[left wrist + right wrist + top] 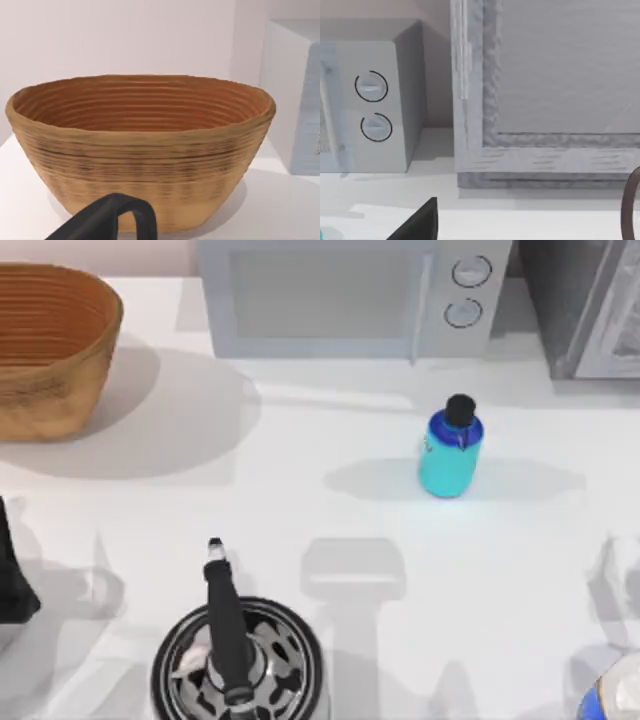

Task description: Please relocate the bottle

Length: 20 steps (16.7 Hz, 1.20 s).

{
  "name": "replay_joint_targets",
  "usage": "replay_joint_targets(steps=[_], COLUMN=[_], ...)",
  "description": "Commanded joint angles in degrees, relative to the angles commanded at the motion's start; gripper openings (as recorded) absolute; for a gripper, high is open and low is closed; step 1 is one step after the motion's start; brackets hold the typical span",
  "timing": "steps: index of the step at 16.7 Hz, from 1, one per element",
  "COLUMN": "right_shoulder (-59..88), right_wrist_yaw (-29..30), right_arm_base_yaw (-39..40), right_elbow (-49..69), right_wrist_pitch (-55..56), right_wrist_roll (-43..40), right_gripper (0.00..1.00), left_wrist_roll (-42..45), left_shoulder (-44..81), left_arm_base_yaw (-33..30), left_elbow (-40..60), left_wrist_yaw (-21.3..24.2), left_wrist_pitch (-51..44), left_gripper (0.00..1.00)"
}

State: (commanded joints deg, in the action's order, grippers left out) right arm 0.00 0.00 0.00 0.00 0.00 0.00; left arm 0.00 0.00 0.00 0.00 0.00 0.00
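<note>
Right gripper [420, 222], spread or closed I cannot tell, should straddle the small turquoise black-capped bottle [449, 455] squarely, mid-body.

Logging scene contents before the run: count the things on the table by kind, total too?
Bottle: 1
Basket: 1
Microwave: 1
Grey appliance at the back right: 1
Black-and-silver pan with handle: 1
Blue-and-white round object at the right front edge: 1
Total: 6

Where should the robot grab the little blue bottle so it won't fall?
Probably around the turquoise body of the bottle, coming from the side. It stands upright in open space, and the body is wider than the small black cap, so it offers a steadier hold.
</note>
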Motion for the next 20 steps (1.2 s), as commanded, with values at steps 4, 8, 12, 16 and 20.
replay_joint_targets(steps=[4, 8, 12, 16, 20], right_shoulder=[0.00, 0.00, 0.00, 0.00, 0.00], right_wrist_yaw=[0.00, 0.00, 0.00, 0.00, 0.00], right_arm_base_yaw=[0.00, 0.00, 0.00, 0.00, 0.00], right_elbow=[0.00, 0.00, 0.00, 0.00, 0.00], right_wrist_pitch=[0.00, 0.00, 0.00, 0.00, 0.00], right_wrist_roll=[0.00, 0.00, 0.00, 0.00, 0.00], right_gripper=[1.00, 1.00, 1.00, 1.00, 1.00], left_wrist_roll=[-0.01, 0.17, 0.59, 1.11, 1.57], left_shoulder=[1.84, 12.83, 33.37, 60.04, 85.07], left_arm_base_yaw=[-1.22, -7.11, -15.66, -25.02, -33.87], left_elbow=[1.38, 8.36, 18.66, 30.33, 41.75], left_wrist_yaw=[0.20, 0.70, 1.06, 1.42, 1.94], left_wrist_pitch=[0.78, 4.63, 10.19, 16.18, 21.83], left_gripper=[1.00, 1.00, 1.00, 1.00, 1.00])
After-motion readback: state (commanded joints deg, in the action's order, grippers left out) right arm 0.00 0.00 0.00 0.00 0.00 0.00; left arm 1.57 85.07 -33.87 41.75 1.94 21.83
